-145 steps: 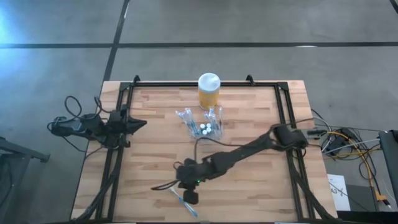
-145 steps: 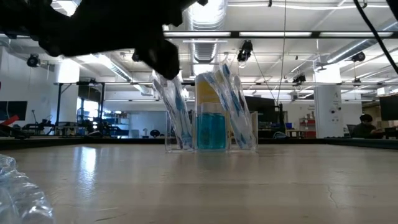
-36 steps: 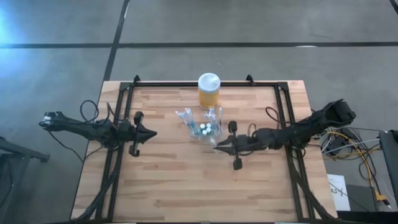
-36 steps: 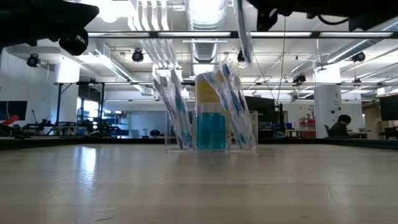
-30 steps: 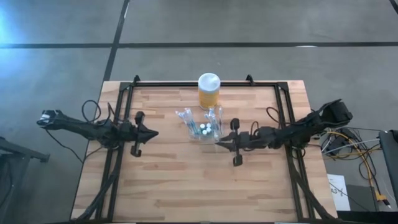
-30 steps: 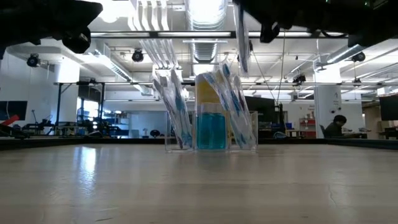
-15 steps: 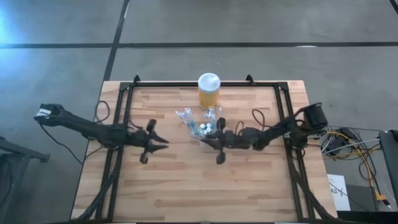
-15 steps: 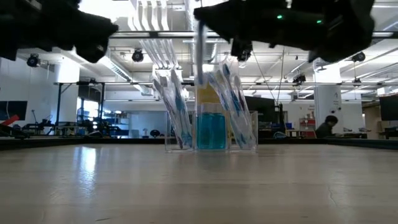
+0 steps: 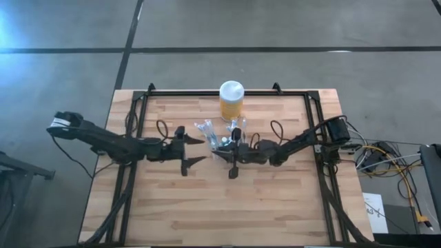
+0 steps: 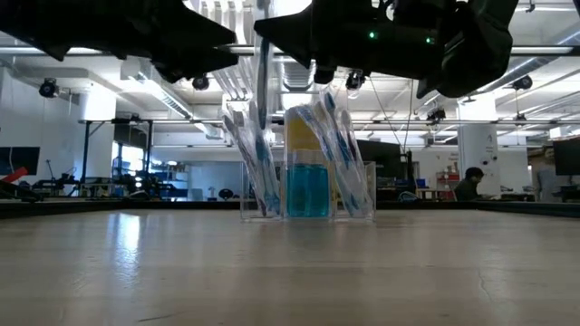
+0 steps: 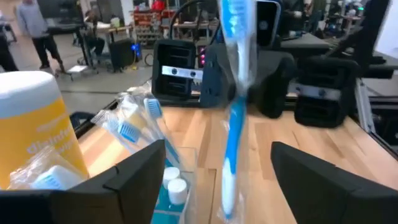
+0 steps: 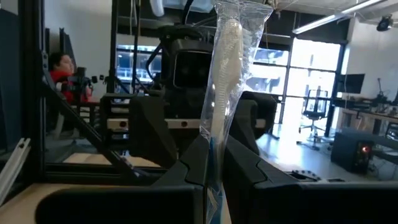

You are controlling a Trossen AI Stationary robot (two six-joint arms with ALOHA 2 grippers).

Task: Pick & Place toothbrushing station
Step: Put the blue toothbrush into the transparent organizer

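The station [image 9: 222, 140], a clear slotted holder, stands on the counter [image 9: 275, 200] just in front of the yellow jar [image 9: 231, 100], near the back middle, with wrapped brushes leaning out of it and a blue cup inside. Half a second ago the right pincer [image 9: 231, 151] was already at the station, a little farther right; now it is over the station's front edge, pinched shut on a wrapped toothbrush [image 12: 219, 93]. The left pincer [image 9: 195, 149] has also come in from the left and now sits just beside the station, fingers spread wide and empty, facing the brush. By my reading the brush is now held up for the left arm to take over. The toothbrush hangs with its long axis near upright, its lower end pointing down toward the station; which end is the head I cannot tell.
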